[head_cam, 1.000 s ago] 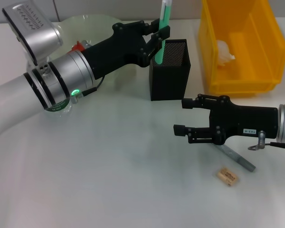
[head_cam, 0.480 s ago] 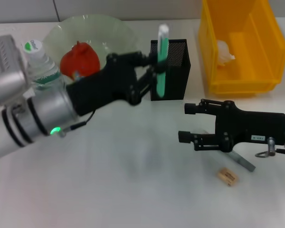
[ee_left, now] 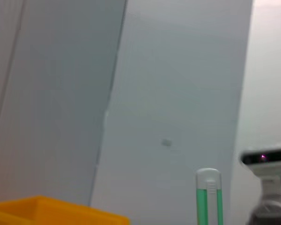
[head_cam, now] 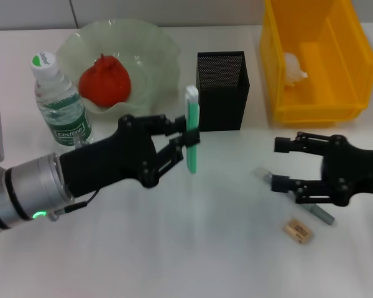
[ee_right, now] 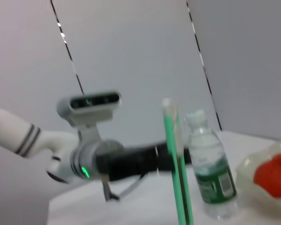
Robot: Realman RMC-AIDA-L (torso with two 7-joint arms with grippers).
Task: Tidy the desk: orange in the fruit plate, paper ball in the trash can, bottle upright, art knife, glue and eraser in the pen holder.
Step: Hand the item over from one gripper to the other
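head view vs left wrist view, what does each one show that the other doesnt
Only the head view shows the desk: the orange lying in the fruit plate, the bottle upright beside it, the pen holder, the paper ball in the trash can, the eraser, and the open right gripper above a grey tool.

Only the left wrist view shows a bare wall and the robot's right wrist camera.

Both show the green art knife, clamped upright in the left gripper, and the yellow bin.
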